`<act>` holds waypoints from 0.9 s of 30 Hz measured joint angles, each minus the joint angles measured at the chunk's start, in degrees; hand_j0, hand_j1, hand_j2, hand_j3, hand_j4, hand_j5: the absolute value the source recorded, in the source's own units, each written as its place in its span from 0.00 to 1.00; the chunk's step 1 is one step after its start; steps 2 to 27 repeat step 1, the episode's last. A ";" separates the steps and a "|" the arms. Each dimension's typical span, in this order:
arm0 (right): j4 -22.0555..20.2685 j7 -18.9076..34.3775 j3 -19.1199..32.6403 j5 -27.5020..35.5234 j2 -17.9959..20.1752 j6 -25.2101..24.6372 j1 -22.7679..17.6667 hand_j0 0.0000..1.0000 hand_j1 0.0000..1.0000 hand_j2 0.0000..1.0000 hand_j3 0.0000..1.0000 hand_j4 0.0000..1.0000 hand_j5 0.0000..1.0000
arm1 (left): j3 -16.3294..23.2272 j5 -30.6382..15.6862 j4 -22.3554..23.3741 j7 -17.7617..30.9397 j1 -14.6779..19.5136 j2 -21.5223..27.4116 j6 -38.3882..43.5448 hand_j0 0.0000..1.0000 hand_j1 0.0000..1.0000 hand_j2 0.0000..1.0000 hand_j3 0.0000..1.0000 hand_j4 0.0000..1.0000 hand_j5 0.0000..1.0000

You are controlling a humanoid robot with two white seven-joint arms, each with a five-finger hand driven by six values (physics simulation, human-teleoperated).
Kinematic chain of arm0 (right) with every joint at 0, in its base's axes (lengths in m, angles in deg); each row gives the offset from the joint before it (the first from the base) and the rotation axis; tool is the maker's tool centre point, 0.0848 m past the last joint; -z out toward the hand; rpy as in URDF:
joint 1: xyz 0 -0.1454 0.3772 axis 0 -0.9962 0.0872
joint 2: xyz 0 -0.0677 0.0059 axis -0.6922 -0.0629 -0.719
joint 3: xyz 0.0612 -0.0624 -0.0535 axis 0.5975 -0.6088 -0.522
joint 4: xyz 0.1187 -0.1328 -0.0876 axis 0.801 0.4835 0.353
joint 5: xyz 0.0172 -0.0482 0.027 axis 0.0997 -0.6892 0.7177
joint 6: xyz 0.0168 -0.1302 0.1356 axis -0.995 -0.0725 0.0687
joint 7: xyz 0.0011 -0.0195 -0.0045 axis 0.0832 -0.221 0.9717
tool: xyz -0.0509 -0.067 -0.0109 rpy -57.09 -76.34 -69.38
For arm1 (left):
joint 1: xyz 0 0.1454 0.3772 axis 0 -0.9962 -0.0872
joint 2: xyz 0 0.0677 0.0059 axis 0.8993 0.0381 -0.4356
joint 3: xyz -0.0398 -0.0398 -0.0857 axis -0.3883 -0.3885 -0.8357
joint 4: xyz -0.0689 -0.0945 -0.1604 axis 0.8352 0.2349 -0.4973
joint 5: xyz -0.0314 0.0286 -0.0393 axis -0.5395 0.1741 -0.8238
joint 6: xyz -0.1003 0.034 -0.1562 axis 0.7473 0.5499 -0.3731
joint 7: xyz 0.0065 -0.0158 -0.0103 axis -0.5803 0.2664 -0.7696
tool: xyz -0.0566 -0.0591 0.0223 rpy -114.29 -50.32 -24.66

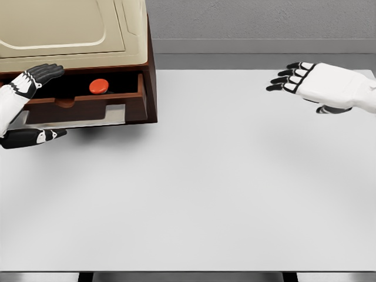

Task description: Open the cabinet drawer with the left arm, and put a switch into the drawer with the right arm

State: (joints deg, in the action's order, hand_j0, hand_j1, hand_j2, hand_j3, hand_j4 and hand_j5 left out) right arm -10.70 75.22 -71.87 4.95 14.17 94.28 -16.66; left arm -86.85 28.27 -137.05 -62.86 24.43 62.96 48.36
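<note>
Cabinet (76,35) at far left corner of white table (223,188): beige top and door panel, dark brown wooden carcass. Drawer (88,98) stands pulled out toward the robot, its brown front rail and side wall visible, dark interior exposed. Contents of drawer: one switch (98,86), a round red-orange button on a dark base, lying near the right half of the compartment, just behind the front rail. Nothing else discernible inside; the left part of the interior is shadowed and partly covered by the hand.

Left hand (26,108) enters from the left edge, at the drawer's left end. Black fingers (44,72) extended over the drawer's upper edge, thumb (32,138) well below, under the drawer front; hand spread wide, whether it touches the drawer cannot be told.

Right hand (320,85) hovers above the table's far right side, palm down, fingers stretched out and apart, holding nothing. Switch sits well apart from this hand, across the table width, and near the left hand's fingertips.
</note>
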 measured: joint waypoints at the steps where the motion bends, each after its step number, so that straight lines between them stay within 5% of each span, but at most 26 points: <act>1: 0.09 0.00 0.49 -0.01 0.14 -0.01 -0.09 1.00 1.00 1.00 1.00 1.00 1.00 | 0.01 0.01 0.00 0.00 0.00 -0.03 0.00 1.00 1.00 1.00 1.00 1.00 1.00; 27: 0.09 0.00 0.49 -0.01 0.14 -0.01 -0.09 1.00 1.00 1.00 1.00 1.00 1.00 | 0.01 0.01 0.00 0.00 0.00 -0.03 0.00 1.00 1.00 1.00 1.00 1.00 1.00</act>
